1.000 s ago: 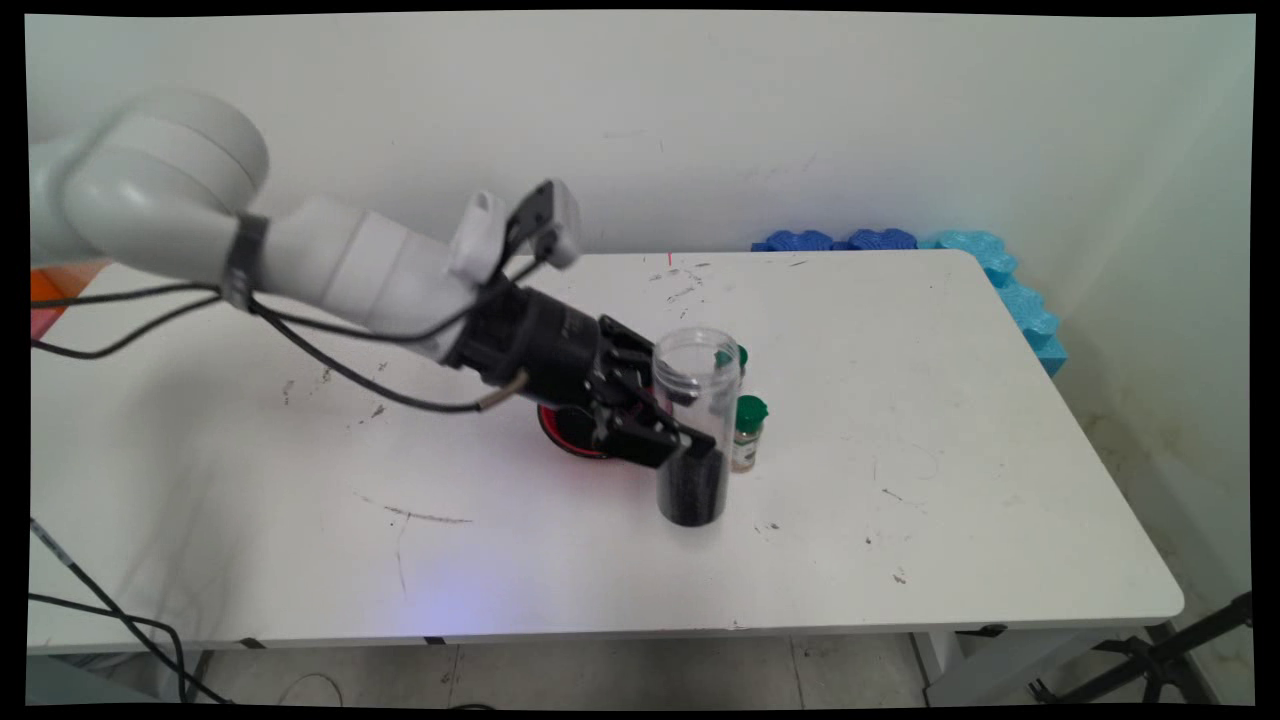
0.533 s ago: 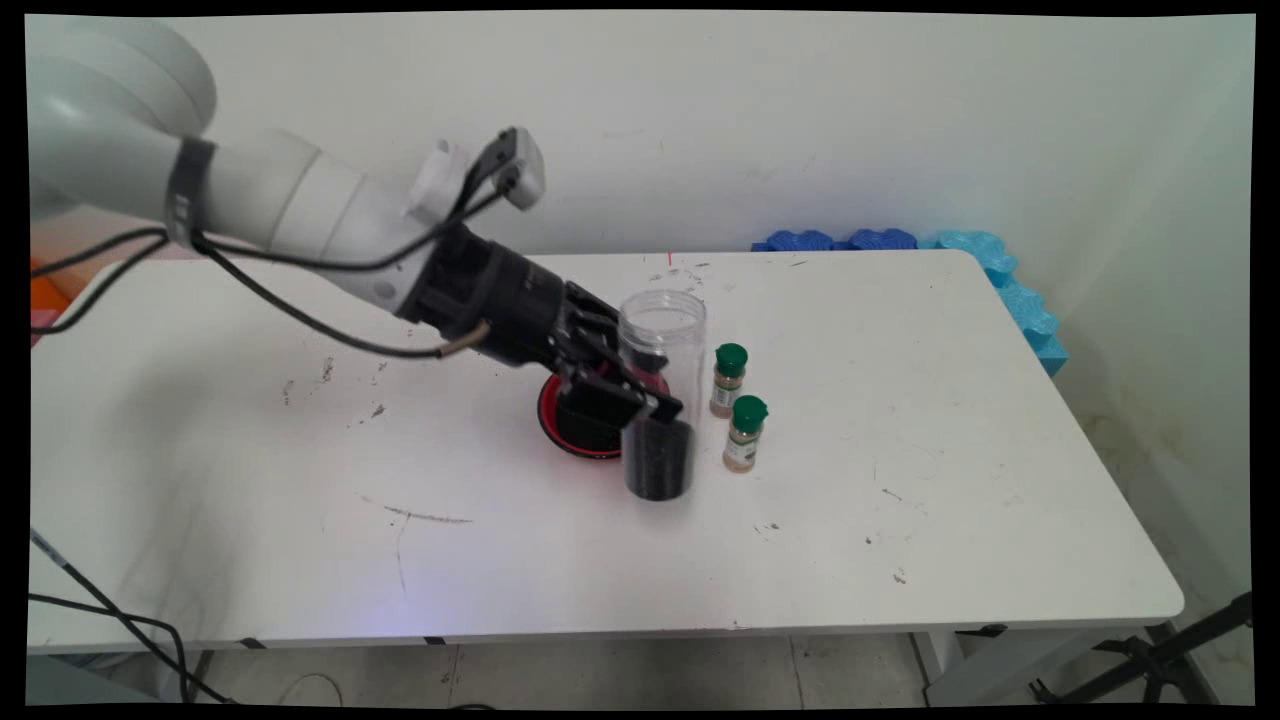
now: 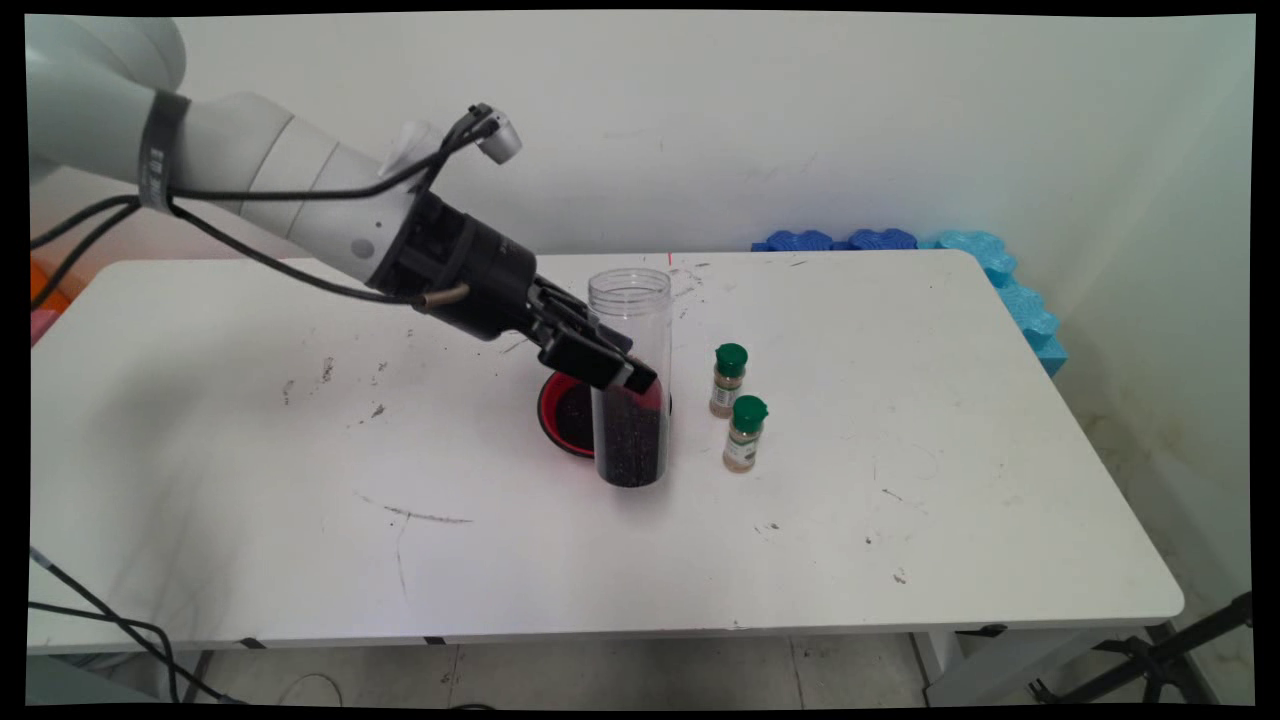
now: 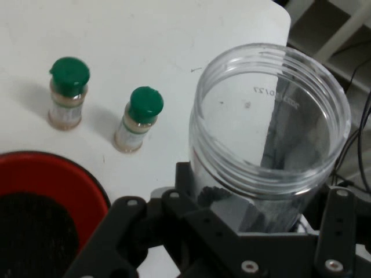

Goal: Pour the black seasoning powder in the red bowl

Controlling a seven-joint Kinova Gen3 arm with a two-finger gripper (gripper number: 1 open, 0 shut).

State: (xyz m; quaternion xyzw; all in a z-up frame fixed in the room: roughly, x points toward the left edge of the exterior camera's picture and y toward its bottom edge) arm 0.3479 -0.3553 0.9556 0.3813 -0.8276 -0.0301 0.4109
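Partly hidden red bowl (image 3: 562, 420) behind hand-held jar (image 3: 630, 380), upright

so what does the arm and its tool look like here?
White rounded arm with a dark band near the upper link. Black cables loop along it, and a small white module sits above the wrist. The wrist section and tool are black, with a bolted linkage showing in the hand view.

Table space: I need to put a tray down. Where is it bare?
The table is bare right of the two spice bottles and along the near edge. The middle is crowded: the gripper holds the clear jar beside the red bowl.
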